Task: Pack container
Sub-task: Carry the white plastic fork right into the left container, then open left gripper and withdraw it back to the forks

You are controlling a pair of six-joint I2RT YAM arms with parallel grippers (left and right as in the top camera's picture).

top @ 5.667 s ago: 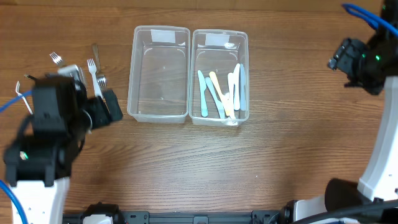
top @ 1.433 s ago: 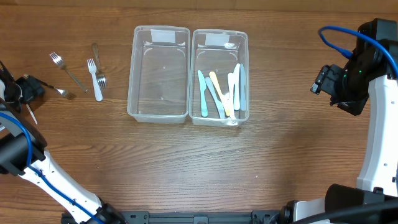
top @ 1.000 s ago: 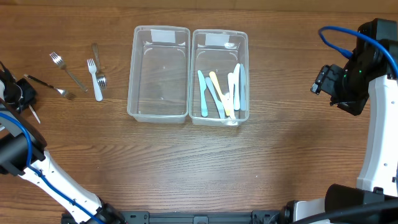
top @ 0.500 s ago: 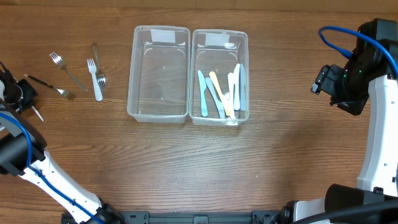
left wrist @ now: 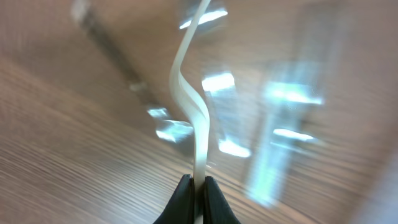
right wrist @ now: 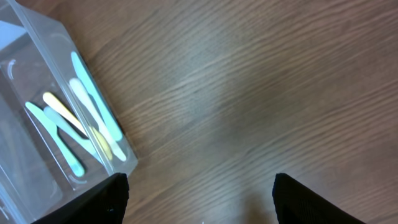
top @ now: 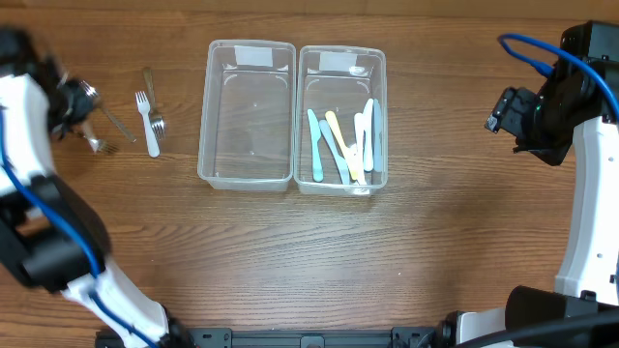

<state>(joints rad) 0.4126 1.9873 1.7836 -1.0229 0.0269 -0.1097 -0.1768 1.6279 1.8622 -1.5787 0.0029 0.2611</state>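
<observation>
Pinching left claw (left wrist: 199, 186): clamped tight on a thin white strip (left wrist: 200, 143); my view is blurred, so I can't name the utensil.
Right claw (right wrist: 200, 183): jaws wide, holding nothing, over bare surface (right wrist: 249, 93).
Right container (top: 380, 116): pastel knives (top: 340, 145) inside.
Left container (top: 205, 126): touching the right one.
Forks (top: 148, 124): on the surface, left of both containers.

A wood-grain desk (right wrist: 261, 81) is being shown across most of the frame. A clear plastic container (right wrist: 127, 155) is being seen at the left edge, partly cut off, with its near corner resting on the desk. Pastel utensils (right wrist: 74, 130) in pale blue, yellow and white are being shown inside it, lying crossed over one another. The right end effector (right wrist: 200, 208) is being shown at the bottom edge, its two dark fingers (right wrist: 106, 202) spread wide apart, with only bare wood being framed between them.
</observation>
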